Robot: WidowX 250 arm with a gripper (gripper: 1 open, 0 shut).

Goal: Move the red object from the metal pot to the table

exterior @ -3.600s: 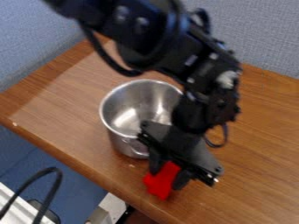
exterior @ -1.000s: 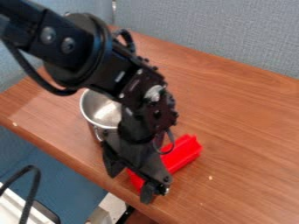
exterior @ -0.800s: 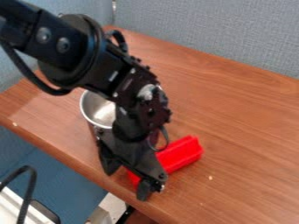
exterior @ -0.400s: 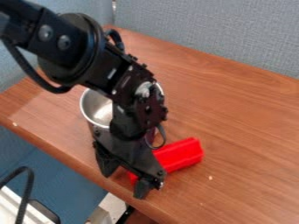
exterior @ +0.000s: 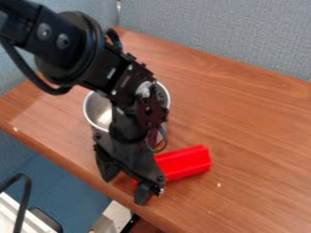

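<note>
The red object point(exterior: 183, 162) lies flat on the table point(exterior: 243, 118) near its front edge, to the right of the metal pot point(exterior: 102, 113). Most of the pot is hidden behind my arm; only part of its shiny wall and rim shows. My gripper point(exterior: 126, 178) points down at the table's front edge, just left of the red block, open, with nothing between its fingers. The block's left end sits close beside the gripper's right finger.
The black arm with its cables point(exterior: 73, 55) crosses from the upper left over the pot. The table's front edge point(exterior: 73, 168) runs right under the gripper. A blue wall stands behind. A black cable point(exterior: 15, 196) hangs below at the lower left.
The gripper has slid a little left, away from the red block, uncovering more of it. The block stays lying on the table.
</note>
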